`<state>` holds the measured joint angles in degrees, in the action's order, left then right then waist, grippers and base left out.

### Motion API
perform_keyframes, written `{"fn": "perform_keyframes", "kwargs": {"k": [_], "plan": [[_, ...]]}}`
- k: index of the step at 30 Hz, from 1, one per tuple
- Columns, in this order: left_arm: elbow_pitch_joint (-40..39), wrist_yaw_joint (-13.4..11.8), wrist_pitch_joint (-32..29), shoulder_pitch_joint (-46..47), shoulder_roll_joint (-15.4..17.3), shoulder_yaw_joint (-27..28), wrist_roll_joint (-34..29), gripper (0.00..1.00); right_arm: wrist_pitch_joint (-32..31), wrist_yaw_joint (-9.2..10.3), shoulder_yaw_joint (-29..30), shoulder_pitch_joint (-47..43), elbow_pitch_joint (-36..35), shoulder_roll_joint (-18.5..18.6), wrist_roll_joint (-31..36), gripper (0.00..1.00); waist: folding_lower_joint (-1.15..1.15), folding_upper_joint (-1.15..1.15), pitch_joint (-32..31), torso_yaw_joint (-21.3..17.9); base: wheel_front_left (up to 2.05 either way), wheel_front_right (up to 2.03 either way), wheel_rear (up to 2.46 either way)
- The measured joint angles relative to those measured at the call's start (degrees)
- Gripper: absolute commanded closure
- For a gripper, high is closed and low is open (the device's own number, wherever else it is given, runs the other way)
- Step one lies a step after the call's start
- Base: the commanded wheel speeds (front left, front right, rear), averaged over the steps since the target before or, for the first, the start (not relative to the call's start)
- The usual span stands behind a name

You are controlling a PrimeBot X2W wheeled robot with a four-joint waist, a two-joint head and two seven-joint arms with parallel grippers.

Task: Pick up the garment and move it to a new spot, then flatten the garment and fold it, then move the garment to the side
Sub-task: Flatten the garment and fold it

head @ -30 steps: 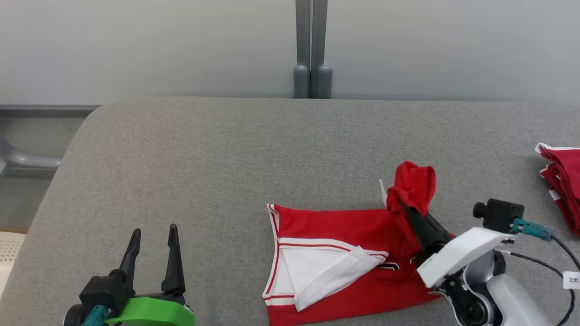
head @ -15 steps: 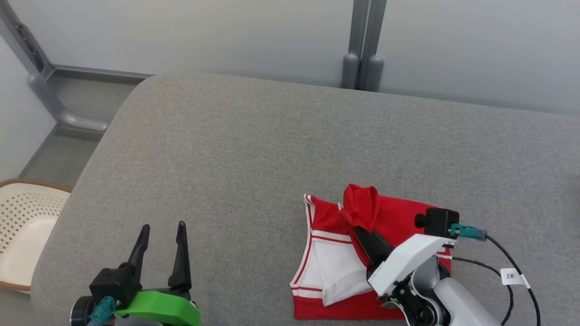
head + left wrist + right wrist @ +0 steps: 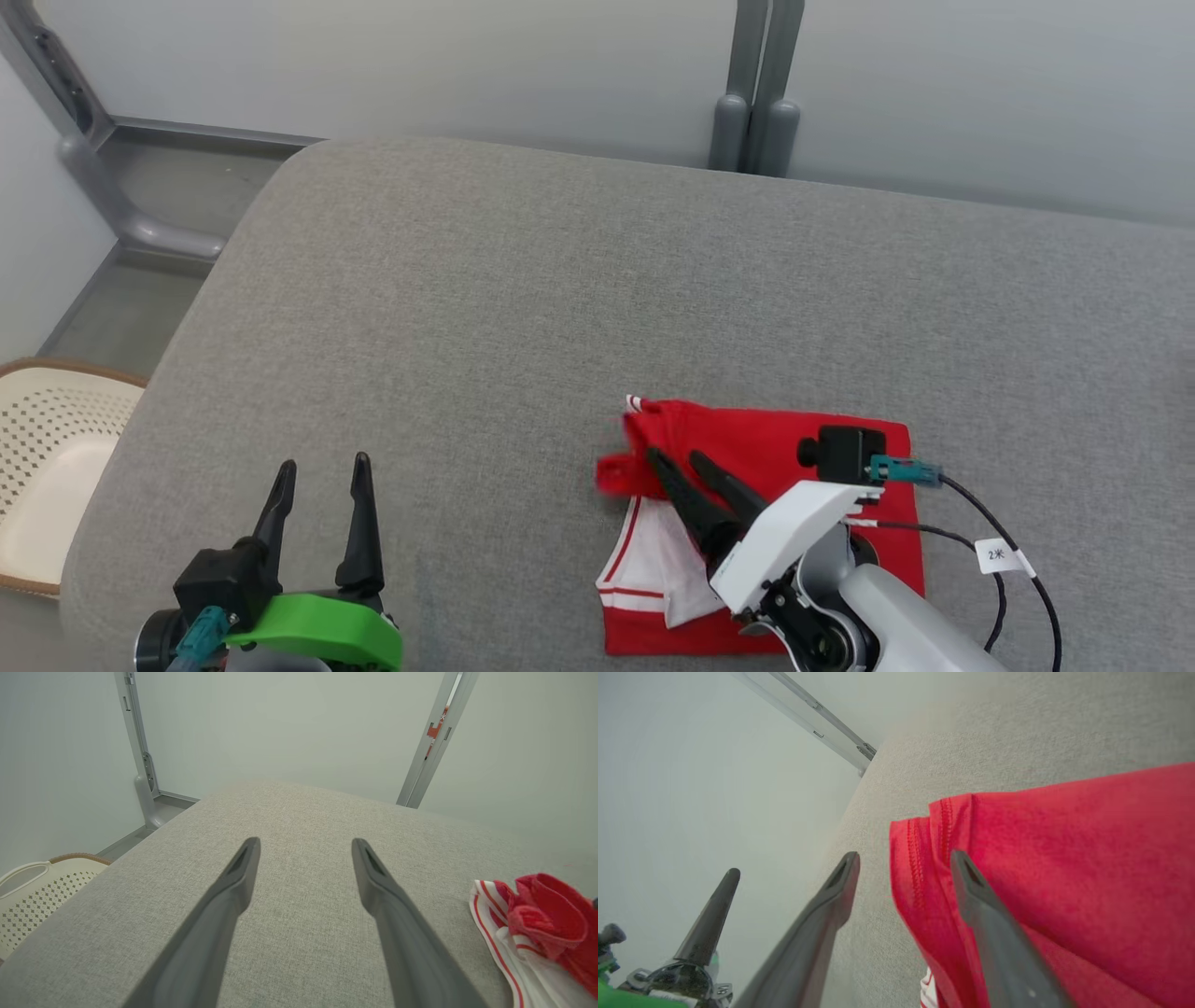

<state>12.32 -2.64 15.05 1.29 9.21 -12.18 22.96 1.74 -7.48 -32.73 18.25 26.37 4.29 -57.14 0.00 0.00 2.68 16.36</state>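
We log a grey fabric-covered surface (image 3: 523, 280), pale wall panels (image 3: 420, 65), a grey post (image 3: 754, 93), and a cream perforated basket (image 3: 47, 467) at left.

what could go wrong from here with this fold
1. The folded-over red flap sits bunched at the left edge of the garment, with the right gripper open over it; it may spring back.
2. One finger lies close over the cloth, so pulling away might drag the flap.
3. The white layer sticks out unevenly, so the fold may end crooked.
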Motion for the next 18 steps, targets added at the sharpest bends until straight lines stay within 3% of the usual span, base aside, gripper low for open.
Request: {"fn": "perform_keyframes", "kwargs": {"k": [8, 15, 18], "plan": [[-0.75, -0.1, -0.01, -0.43, -0.59, 1.21, -0.01, 0.0, 5.47, 0.0, 1.14, 0.78, -8.65, 6.57, -1.69, 0.0, 0.0, 0.0, -1.17, -4.33, 0.0, 0.0, 0.0], [-1.97, -0.2, -0.01, -1.43, -1.05, 2.05, -0.69, 0.0, 9.43, 0.0, 12.04, -1.89, -9.46, 16.01, 2.9, 0.0, 0.0, 0.0, -2.72, -7.95, 0.0, 0.0, 0.0], [-2.19, -0.09, 0.0, -1.54, -1.15, 2.26, -0.84, 0.0, 9.55, 0.01, 15.26, -3.25, -7.99, 17.5, 5.92, 0.0, 0.0, 0.0, -3.25, -8.65, 0.0, 0.0, 0.0]]}}
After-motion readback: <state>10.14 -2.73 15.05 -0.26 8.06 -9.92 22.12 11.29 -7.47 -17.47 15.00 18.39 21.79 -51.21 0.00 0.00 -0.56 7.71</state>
